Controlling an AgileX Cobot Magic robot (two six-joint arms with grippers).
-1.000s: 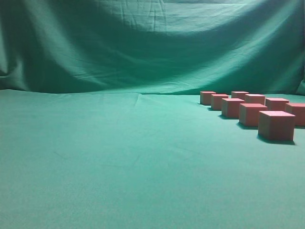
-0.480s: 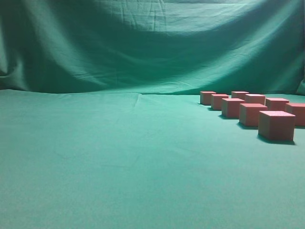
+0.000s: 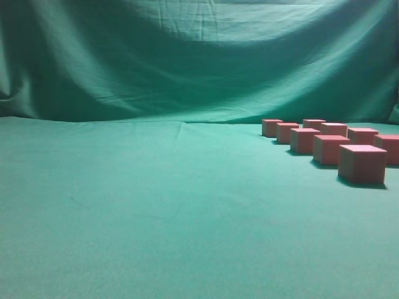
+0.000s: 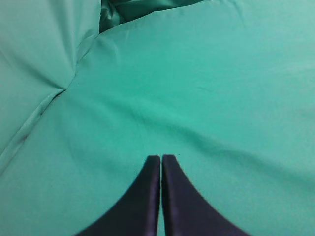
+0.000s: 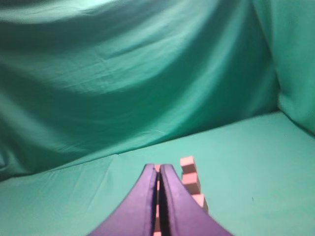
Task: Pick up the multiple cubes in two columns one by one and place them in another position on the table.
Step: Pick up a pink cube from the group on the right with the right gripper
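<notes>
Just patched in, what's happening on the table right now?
Nothing is being handled at this moment. The red cubes sit in two columns on the green cloth-covered table, at its right side, untouched. The left gripper is shut and empty over bare cloth. The right gripper is also shut and empty, pointing toward the cubes, which show just beyond its tips. No pick has begun.
</notes>
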